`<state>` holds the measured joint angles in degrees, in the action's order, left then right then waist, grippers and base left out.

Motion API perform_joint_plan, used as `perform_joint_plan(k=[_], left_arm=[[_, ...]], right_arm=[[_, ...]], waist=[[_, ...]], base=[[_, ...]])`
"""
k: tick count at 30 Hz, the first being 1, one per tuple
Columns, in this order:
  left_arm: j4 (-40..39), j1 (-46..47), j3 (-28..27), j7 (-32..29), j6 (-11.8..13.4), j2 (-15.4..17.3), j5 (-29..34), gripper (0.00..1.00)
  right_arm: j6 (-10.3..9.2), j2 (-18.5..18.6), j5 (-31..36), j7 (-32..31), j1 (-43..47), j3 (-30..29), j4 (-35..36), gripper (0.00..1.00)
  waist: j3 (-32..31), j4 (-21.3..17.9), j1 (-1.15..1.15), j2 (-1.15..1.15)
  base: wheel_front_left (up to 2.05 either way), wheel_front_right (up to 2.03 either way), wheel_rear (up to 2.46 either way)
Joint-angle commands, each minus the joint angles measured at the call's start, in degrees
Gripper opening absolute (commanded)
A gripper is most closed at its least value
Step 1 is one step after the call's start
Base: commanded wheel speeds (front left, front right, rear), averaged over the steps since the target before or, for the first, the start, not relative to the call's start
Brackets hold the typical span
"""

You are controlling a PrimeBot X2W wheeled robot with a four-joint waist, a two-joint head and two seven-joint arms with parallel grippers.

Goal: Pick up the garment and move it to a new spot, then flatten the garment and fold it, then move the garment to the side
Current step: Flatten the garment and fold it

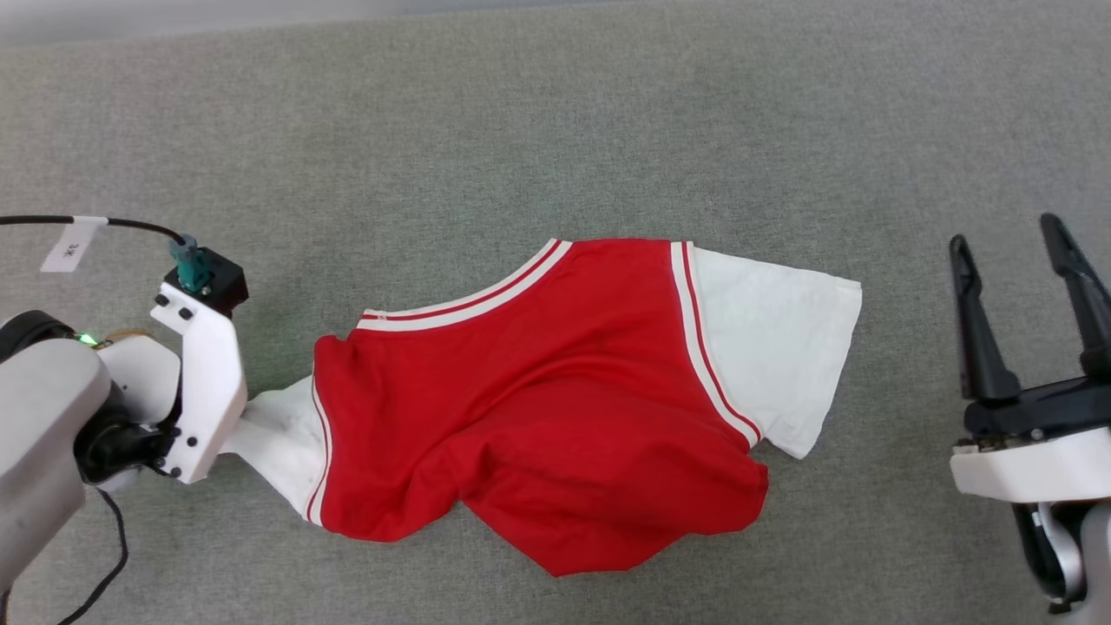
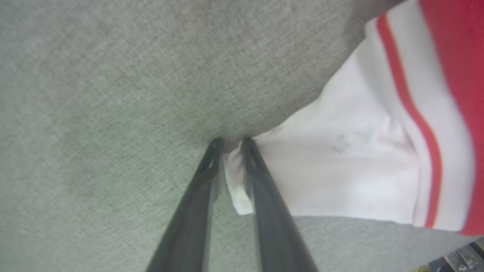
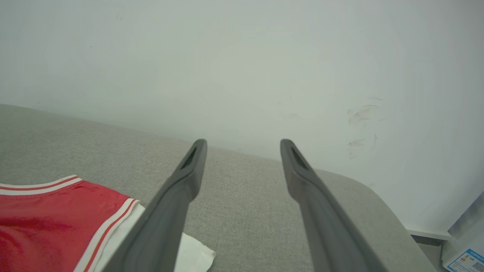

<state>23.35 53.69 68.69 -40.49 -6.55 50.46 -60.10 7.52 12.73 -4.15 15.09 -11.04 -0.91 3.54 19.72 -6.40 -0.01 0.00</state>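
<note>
The garment lies spread and rumpled on the grey cushion, red body in the middle, a white sleeve at each end, striped trim along the neckline. My left gripper is closing on the edge of the left white sleeve, with a small fold of cloth between the fingers, not yet pinched. From the head view, the left wrist covers those fingers and the sleeve is drawn towards it. My right gripper stands open and empty, well right of the other sleeve. The right wrist view has the same gripper above the cushion, the garment at lower left.
The grey fabric surface extends all around the garment. A white wall rises behind its rounded far edge. A black cable with a paper tag runs to the left wrist. A blue-labelled item sits past the surface's corner.
</note>
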Motion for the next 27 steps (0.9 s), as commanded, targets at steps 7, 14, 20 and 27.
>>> perform_joint_plan(k=[7,14,20,27], left_arm=[[-0.57,1.07,-0.06,4.41,-0.53,-0.96,1.07,0.00],[-6.06,3.09,-1.34,7.45,-0.66,0.82,1.92,0.00],[-10.25,3.62,-1.09,7.13,0.17,1.30,3.01,0.00],[-13.41,4.52,-0.96,6.67,1.22,1.10,4.08,0.00]], right_arm=[[-0.06,4.66,0.93,0.11,-3.51,-0.71,0.48,1.00],[-0.06,15.76,-0.76,-6.17,-11.91,4.41,-1.83,1.00],[-0.08,29.25,-15.50,-31.19,-20.31,19.34,-4.65,1.00],[-0.06,39.93,-33.98,-56.84,-29.61,36.01,-4.31,1.00]], waist=[[-3.47,1.99,0.01,0.00],[-5.45,3.94,0.01,0.00],[-5.25,5.42,0.01,0.00],[-2.91,7.05,0.01,0.00]], base=[[0.00,0.00,0.00],[0.00,0.00,0.00],[0.00,0.00,0.00],[0.00,0.00,0.00]])
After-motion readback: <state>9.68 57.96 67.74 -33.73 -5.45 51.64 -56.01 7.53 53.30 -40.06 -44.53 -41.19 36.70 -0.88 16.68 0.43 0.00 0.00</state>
